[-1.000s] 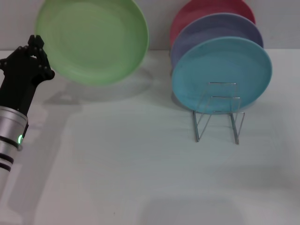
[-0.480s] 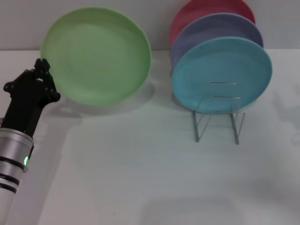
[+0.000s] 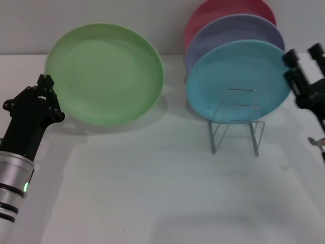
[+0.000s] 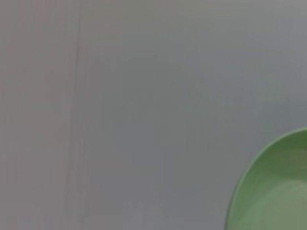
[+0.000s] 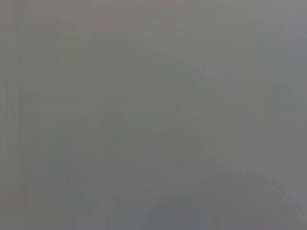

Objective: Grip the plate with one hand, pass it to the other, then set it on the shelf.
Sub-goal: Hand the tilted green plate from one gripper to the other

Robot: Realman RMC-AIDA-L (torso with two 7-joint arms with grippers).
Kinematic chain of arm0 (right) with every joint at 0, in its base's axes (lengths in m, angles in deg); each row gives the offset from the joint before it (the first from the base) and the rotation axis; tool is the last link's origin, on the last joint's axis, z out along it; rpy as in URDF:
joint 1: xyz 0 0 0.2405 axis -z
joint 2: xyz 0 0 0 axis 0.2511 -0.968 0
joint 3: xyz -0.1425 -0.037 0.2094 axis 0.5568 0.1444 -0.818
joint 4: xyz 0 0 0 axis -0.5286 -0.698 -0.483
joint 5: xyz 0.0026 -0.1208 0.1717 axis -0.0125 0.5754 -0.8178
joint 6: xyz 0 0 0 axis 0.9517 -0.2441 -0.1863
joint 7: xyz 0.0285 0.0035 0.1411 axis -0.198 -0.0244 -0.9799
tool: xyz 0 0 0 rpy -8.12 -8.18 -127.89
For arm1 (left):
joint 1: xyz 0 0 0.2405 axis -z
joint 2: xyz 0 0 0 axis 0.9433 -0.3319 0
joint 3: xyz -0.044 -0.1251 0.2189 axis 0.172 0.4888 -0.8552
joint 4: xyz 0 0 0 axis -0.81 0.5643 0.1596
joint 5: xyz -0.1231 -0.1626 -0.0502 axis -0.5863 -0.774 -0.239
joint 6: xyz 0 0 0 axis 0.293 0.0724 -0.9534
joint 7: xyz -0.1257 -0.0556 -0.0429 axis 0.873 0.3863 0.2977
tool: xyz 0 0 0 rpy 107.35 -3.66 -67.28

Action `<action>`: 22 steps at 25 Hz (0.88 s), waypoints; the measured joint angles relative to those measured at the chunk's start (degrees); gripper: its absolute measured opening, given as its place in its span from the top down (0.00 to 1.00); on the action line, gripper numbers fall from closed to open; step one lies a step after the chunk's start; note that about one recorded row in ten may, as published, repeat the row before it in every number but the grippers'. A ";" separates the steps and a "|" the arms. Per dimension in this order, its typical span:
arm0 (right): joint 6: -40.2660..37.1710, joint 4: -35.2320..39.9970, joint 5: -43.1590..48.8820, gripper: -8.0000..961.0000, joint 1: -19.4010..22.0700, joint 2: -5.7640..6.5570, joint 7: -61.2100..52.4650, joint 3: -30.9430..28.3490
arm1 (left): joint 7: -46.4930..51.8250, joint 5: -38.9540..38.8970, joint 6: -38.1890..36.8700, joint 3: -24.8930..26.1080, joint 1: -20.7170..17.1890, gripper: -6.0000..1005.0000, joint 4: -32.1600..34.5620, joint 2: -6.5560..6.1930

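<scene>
The light-green plate is held up on edge at the back left, its face toward me. My left gripper, black with a silver wrist and a green light, is shut on the plate's lower left rim. A part of the plate's rim shows in the left wrist view. My right gripper stands at the right edge, beside the turquoise plate, with its two fingers apart and empty. The silver wire rack stands at centre right.
The rack holds a turquoise plate in front, a lavender plate behind it and a red plate at the back. The white table spreads out in front. The right wrist view shows only grey.
My left gripper and the green plate have come down and a little to the right. My right gripper has come into view from the right.
</scene>
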 joint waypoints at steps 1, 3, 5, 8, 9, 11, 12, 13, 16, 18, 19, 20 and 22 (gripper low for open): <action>0.00 0.00 0.00 0.31 0.00 0.00 0.00 0.00 | 0.00 0.00 0.00 0.00 0.00 0.96 0.00 0.00; 1.29 -2.35 0.08 0.31 -0.71 -0.01 2.09 0.32 | 0.03 -0.27 -0.56 -0.46 -0.12 0.96 0.07 0.00; 2.54 -4.36 0.74 0.31 -1.44 0.04 3.50 0.40 | 0.03 -0.48 -1.16 -0.86 -0.31 0.96 0.07 0.00; 4.24 -6.06 2.22 0.31 -2.35 0.08 4.03 0.36 | 0.03 -0.67 -1.99 -1.50 -0.61 0.95 -0.08 0.05; 4.91 -6.55 2.78 0.31 -2.64 0.09 4.08 0.32 | 0.03 -0.80 -2.09 -1.71 -0.56 0.95 -0.09 0.07; 6.09 -7.43 3.61 0.31 -3.13 0.07 4.33 0.32 | -0.12 -1.47 -2.16 -2.07 -0.31 0.95 -0.02 0.08; 6.60 -7.92 4.04 0.31 -3.39 0.05 4.55 0.31 | -0.43 -2.81 -2.35 -2.72 -0.02 0.95 0.07 0.09; 7.13 -8.49 4.55 0.31 -3.66 0.02 4.97 0.31 | -0.43 -2.81 -2.35 -2.72 -0.02 0.95 0.07 0.09; 8.92 -10.29 5.71 0.31 -4.43 0.02 6.34 -0.06 | -0.66 -5.30 -3.08 -3.81 0.24 0.95 0.13 0.09; 10.59 -11.58 5.87 0.31 -5.20 0.02 7.11 -0.13 | -0.71 -6.59 -3.40 -4.25 0.26 0.95 0.13 0.10; 11.40 -12.07 5.88 0.31 -5.57 0.02 7.42 -0.16 | -0.73 -7.15 -3.46 -4.46 0.27 0.95 0.14 0.09; 12.20 -12.63 5.89 0.31 -5.91 0.03 7.71 -0.18 | -0.77 -7.96 -3.47 -4.93 0.30 0.95 0.13 0.09; 15.19 -14.42 5.91 0.31 -7.30 0.04 8.74 -0.39 | -1.26 -9.47 -3.50 -6.19 0.42 0.95 0.00 0.09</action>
